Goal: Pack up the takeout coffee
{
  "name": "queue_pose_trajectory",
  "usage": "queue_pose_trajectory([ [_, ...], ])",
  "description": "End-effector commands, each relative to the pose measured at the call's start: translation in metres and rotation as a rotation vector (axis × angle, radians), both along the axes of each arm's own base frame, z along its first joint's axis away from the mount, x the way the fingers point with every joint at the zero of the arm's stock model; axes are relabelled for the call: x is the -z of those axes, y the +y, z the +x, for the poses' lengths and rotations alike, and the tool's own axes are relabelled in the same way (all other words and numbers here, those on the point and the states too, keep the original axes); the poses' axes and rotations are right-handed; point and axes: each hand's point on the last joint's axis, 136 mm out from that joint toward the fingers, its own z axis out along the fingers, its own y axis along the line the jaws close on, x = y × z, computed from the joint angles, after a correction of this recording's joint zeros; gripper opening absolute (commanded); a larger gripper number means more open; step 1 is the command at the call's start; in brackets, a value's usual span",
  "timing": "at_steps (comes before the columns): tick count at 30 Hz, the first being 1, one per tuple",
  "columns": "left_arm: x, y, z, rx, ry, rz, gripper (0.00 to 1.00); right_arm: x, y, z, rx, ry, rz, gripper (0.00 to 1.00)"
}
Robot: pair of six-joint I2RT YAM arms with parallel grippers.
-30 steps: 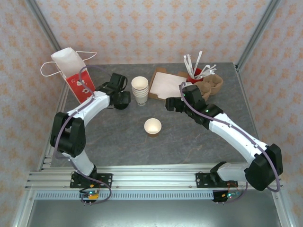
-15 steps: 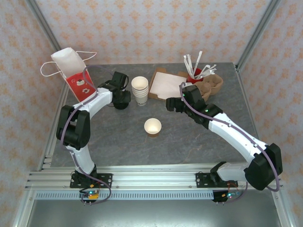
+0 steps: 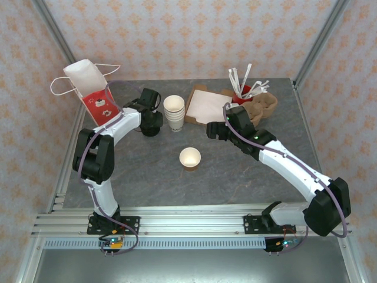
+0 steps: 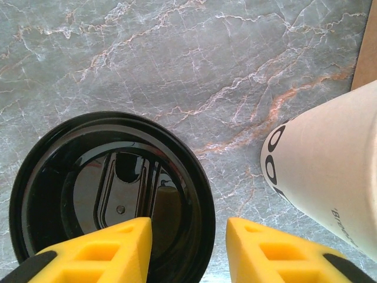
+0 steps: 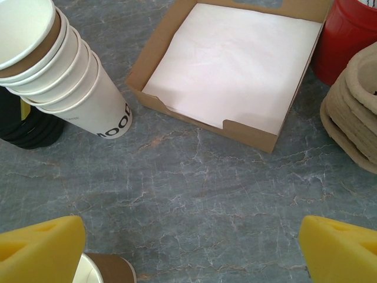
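Note:
A small paper cup point(image 3: 189, 158) with tan-brown sides stands alone mid-table, open-topped with no lid on it; its rim peeks in at the bottom of the right wrist view point(image 5: 103, 272). A lidded takeout coffee is out of view. My left gripper point(image 4: 188, 253) hangs open over the stack of black lids point(image 4: 112, 188), one finger above the top lid, the other just past its right rim. In the top view that gripper point(image 3: 151, 115) sits right over the lids point(image 3: 152, 128). My right gripper point(image 5: 191, 259) is wide open over bare table, behind and right of the lone cup.
A stack of lidless cream cups point(image 3: 174, 112) stands right of the lids. The red-and-white gift bag point(image 3: 94, 97) is at the back left. A napkin box point(image 3: 206, 106), a red holder of stirrers point(image 3: 242, 91) and pulp carriers point(image 3: 262, 106) fill the back right.
The left arm's elbow has swung in toward the table and its gripper has shifted slightly right over the lids. The right arm and the lone cup have not moved.

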Motion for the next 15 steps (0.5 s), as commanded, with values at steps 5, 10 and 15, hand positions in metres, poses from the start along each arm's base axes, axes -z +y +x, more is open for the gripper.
queue_pose_trajectory([
  [5,0.0011,0.0041,0.0029,0.011,0.025,0.011,0.38,0.0090,-0.0042,-0.0014,0.022,0.022,-0.025,0.94],
  [10,0.0028,0.0043,0.0032,0.010,0.030,0.013,0.33,0.0093,-0.0038,-0.0020,0.021,0.023,-0.022,0.94],
  [15,0.0050,0.0050,0.0033,0.011,0.037,0.019,0.31,0.0112,-0.0034,-0.0014,0.021,0.027,-0.025,0.94],
])
